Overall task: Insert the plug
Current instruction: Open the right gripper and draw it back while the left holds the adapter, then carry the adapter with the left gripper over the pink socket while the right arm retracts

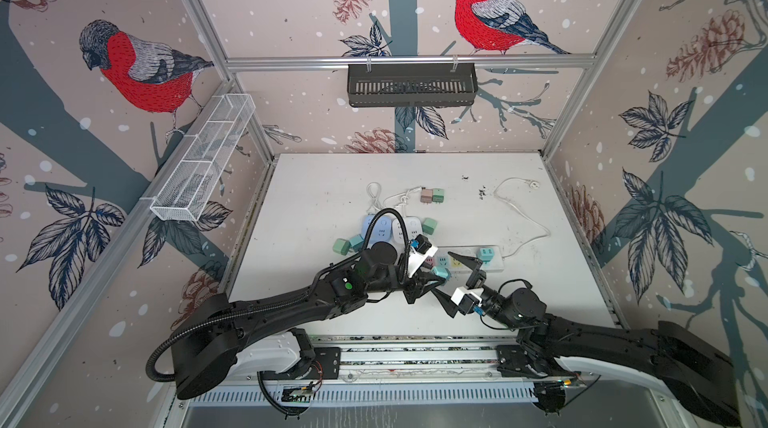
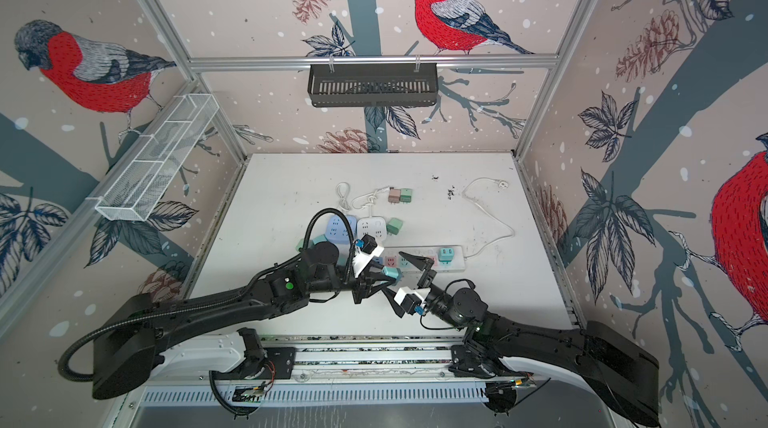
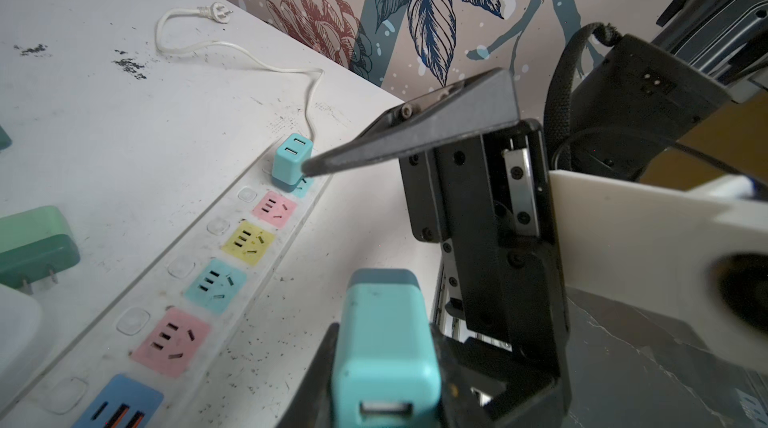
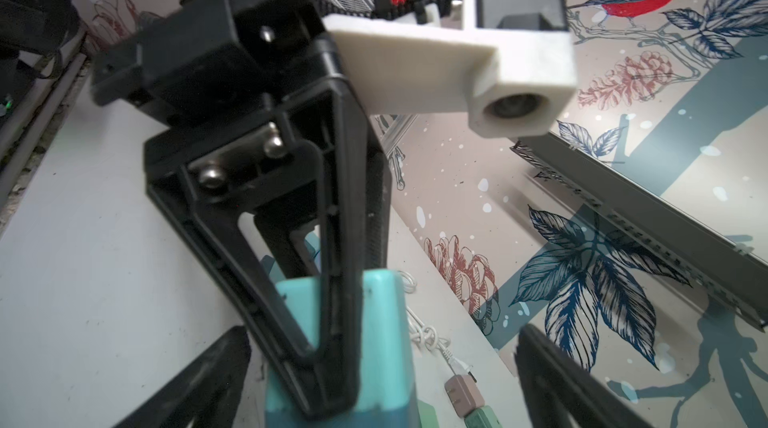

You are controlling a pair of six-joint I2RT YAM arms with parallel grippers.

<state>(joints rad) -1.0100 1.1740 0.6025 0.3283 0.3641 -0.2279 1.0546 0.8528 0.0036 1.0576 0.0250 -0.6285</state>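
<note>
The left gripper [image 1: 436,276] is clamped tight on the teal plug [image 1: 441,273]. It sits at lower centre in both top views, just below the strip [image 1: 496,264] and in none of its sockets. The right gripper [image 4: 374,388] gapes as wide as it goes and holds nothing. Its fingers [image 4: 557,380] straddle the teal plug without touching it. A second plug [image 1: 485,254] sits at the strip's right end.

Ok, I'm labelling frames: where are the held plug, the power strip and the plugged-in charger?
held plug [image 3: 386,343]: left wrist view, its teal side.
power strip [image 3: 248,243]: left wrist view, its yellow socket.
plugged-in charger [image 3: 289,160]: left wrist view, its teal body.
</note>
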